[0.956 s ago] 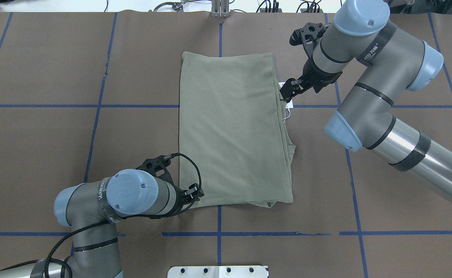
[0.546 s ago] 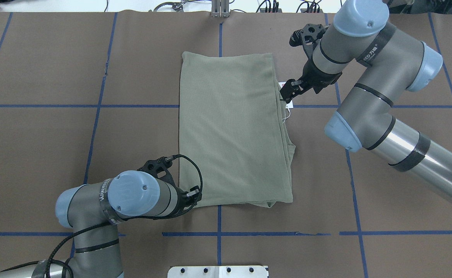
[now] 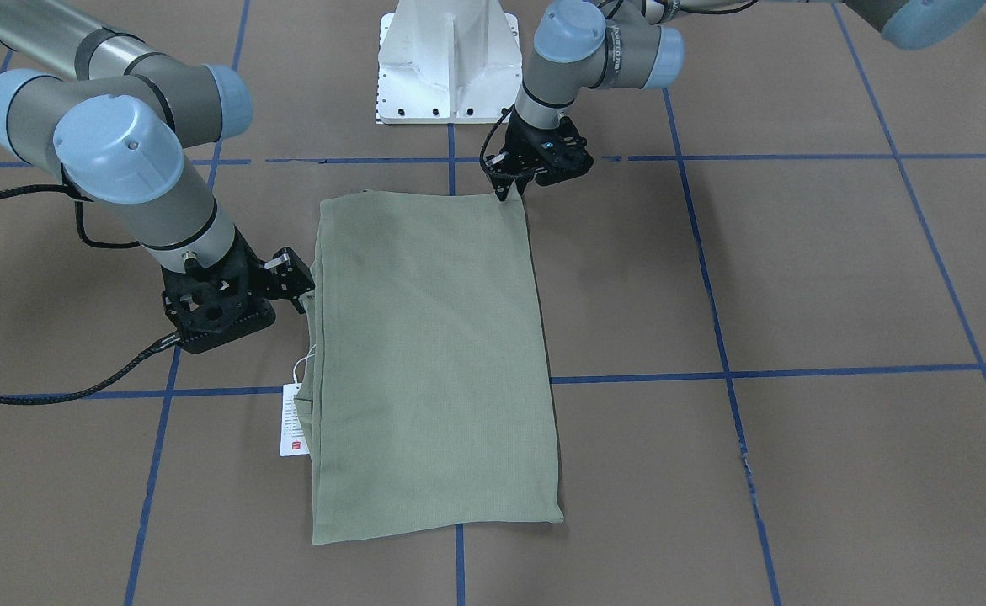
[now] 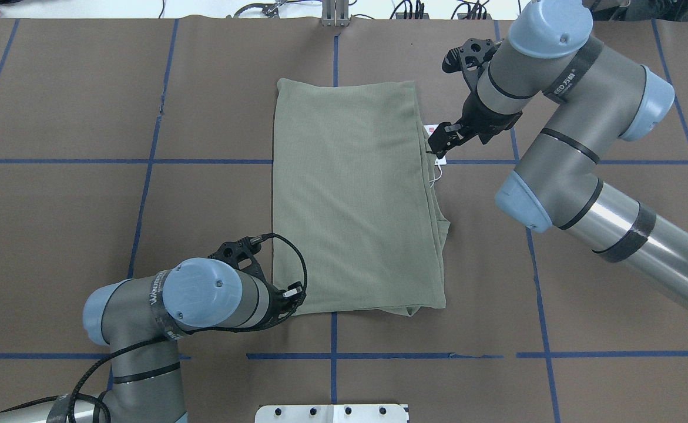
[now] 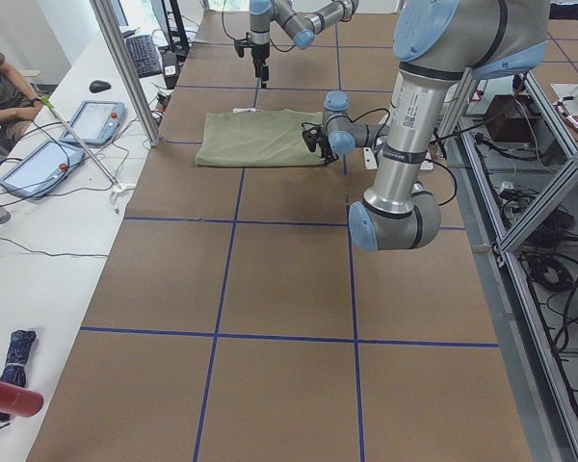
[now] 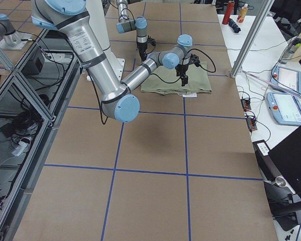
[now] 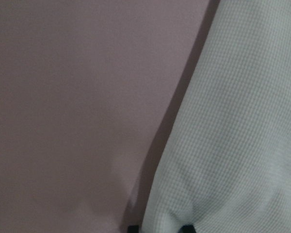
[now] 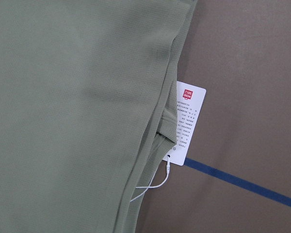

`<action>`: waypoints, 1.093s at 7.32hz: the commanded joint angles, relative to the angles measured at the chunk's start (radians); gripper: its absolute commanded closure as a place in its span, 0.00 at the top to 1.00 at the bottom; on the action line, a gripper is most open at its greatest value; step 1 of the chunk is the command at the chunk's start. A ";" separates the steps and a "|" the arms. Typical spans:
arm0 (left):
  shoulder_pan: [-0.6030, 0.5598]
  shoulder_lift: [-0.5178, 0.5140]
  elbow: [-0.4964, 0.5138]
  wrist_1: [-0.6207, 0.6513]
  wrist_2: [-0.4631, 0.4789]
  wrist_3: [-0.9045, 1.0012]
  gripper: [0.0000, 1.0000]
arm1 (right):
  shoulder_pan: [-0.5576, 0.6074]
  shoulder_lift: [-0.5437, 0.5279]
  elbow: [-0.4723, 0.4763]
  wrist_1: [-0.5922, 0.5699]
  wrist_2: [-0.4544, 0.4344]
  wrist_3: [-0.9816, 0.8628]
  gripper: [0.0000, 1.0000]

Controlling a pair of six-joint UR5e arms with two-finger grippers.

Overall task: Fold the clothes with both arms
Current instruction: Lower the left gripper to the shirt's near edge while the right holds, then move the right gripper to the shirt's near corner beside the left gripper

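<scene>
The sage-green shirt [image 4: 355, 200] lies folded into a flat rectangle in the middle of the table, and also shows in the front view [image 3: 429, 353]. Its white hang tag [image 8: 189, 121] sticks out from the edge on my right side [image 3: 293, 421]. My left gripper [image 4: 294, 292] is at the shirt's near left corner [image 3: 508, 192]. In the left wrist view the cloth [image 7: 242, 121] lies between its fingertips, and it is still closing on that corner. My right gripper [image 4: 438, 143] hovers over the shirt's right edge by the tag [image 3: 301, 282]. It looks open and holds nothing.
The table is covered in brown paper [image 4: 85, 235] with blue tape lines. The white pedestal base [image 3: 446, 59] stands at the table's near edge. A side bench with tablets [image 5: 91, 120] and a seated person [image 5: 0, 87] runs along the far edge.
Both arms have shifted only slightly. The shirt and the tag lie as before.
</scene>
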 commanded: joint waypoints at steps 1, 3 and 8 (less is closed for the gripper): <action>0.000 0.003 -0.010 0.000 0.000 0.000 0.08 | 0.000 -0.006 0.001 0.000 0.000 0.000 1.00; -0.001 0.006 -0.027 0.000 0.000 0.003 0.00 | -0.006 -0.012 0.017 0.000 0.002 0.030 1.00; 0.010 0.008 -0.133 0.051 -0.009 0.018 0.00 | -0.323 -0.097 0.199 0.007 -0.145 0.856 1.00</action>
